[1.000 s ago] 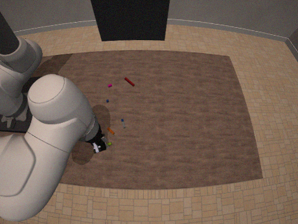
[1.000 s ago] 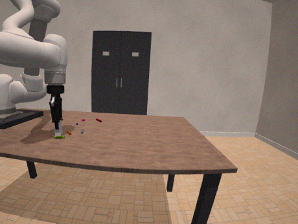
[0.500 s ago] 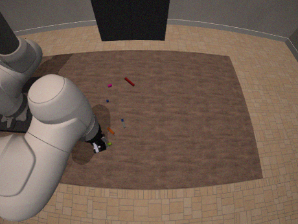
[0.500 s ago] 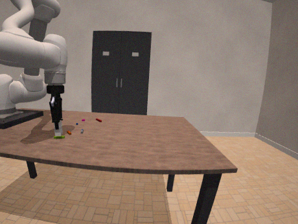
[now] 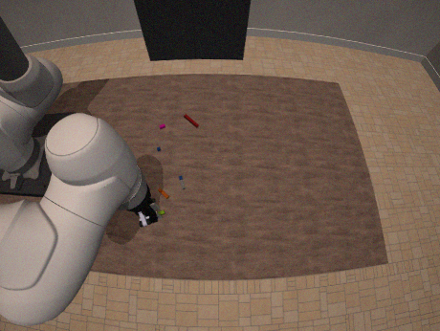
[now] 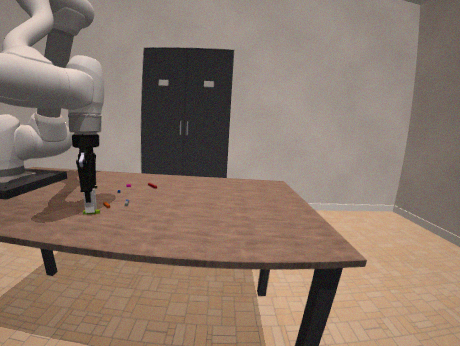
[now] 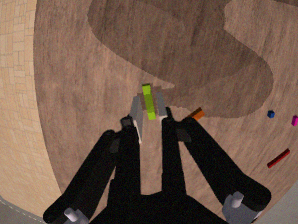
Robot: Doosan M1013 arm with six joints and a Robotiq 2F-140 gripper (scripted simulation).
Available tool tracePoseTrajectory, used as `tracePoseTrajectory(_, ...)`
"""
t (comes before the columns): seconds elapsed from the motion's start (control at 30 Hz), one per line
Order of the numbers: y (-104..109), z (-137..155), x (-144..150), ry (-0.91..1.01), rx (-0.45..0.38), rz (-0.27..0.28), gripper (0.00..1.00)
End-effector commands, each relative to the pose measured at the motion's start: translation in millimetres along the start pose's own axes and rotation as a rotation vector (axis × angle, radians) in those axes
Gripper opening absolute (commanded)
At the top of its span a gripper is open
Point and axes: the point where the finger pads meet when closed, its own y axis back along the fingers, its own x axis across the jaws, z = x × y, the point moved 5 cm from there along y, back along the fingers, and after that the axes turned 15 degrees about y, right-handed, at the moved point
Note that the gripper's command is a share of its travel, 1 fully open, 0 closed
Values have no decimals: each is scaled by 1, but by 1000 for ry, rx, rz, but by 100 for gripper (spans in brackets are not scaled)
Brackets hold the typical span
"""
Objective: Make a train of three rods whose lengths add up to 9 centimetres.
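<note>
Wood-grained tabletop [image 5: 268, 182] [image 6: 215, 220] [image 7: 75, 100] beneath angular black pincer [image 5: 155, 210] [image 6: 90, 206] [image 7: 149, 103].
</note>
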Motion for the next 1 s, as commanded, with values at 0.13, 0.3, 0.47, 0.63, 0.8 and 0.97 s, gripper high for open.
tracePoseTrajectory(0.13,-6,0,0,0,0,0,15)
tracePoseTrajectory(0.3,-9,0,0,0,0,0,15)
tracePoseTrajectory(0.47,-9,0,0,0,0,0,15)
tracePoseTrajectory(0.63,-9,0,0,0,0,0,15)
tracePoseTrajectory(0.8,-9,0,0,0,0,0,15)
tracePoseTrajectory(0.97,-9,0,0,0,0,0,15)
